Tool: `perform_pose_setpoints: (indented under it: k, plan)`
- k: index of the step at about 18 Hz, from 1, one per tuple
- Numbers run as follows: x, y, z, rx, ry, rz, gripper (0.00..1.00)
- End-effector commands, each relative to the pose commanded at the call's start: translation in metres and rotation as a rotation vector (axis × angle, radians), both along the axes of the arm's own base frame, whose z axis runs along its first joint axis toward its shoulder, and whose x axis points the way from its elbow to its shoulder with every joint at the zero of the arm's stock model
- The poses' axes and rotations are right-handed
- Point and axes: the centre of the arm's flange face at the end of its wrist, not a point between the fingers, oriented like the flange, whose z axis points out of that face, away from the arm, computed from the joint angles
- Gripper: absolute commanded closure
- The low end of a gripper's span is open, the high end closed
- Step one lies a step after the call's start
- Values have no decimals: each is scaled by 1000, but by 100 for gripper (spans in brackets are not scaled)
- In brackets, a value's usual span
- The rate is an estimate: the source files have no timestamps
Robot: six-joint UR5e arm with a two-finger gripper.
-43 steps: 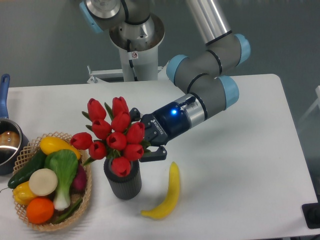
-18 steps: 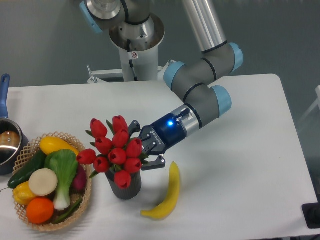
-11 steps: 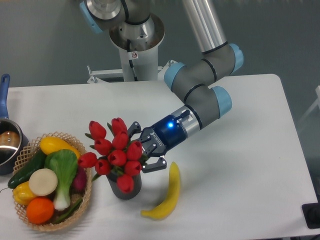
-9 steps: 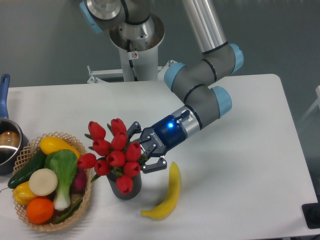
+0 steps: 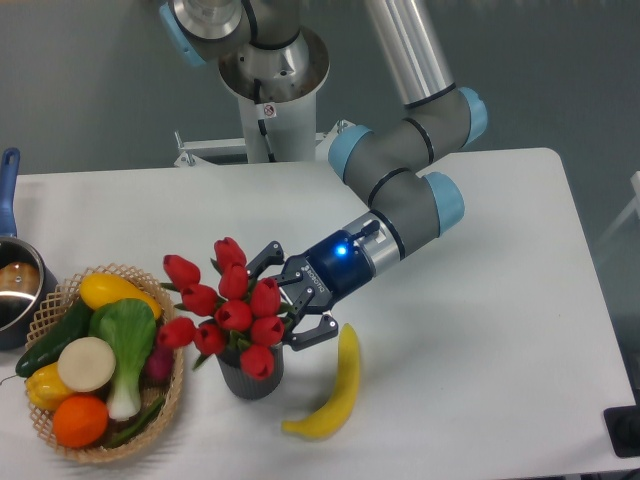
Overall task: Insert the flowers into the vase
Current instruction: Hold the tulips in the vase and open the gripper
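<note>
The flowers point(image 5: 226, 306), a bunch of glossy red tulip buds with green leaves, stand with their stems in the vase point(image 5: 252, 378), a dark grey ribbed cylinder on the white table. The bunch leans to the left and hides the vase's mouth. My gripper point(image 5: 291, 297) is just right of the buds, level with the top of the vase. Its fingers are spread apart, one above and one below the bunch's right side. It looks open and holds nothing.
A woven basket point(image 5: 172, 398) of vegetables stands left of the vase, close to the leaning buds. A yellow banana point(image 5: 336, 386) lies right of the vase, under the gripper. A pot point(image 5: 14, 292) sits at the left edge. The robot base point(image 5: 270, 95) is at the back.
The bunch came down into the vase with the gripper. In the last half second the fingers spread and the flowers tipped left, away from the gripper.
</note>
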Motion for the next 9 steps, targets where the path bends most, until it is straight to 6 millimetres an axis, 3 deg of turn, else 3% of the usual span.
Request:
perform_pose_setpoints:
  k: [3, 6, 9]
  plan:
    - [1, -1, -3, -5, 0, 0, 15]
    - [1, -2, -2, -18, 11, 4, 0]
    - [2, -5, -4, -34, 17, 9, 0]
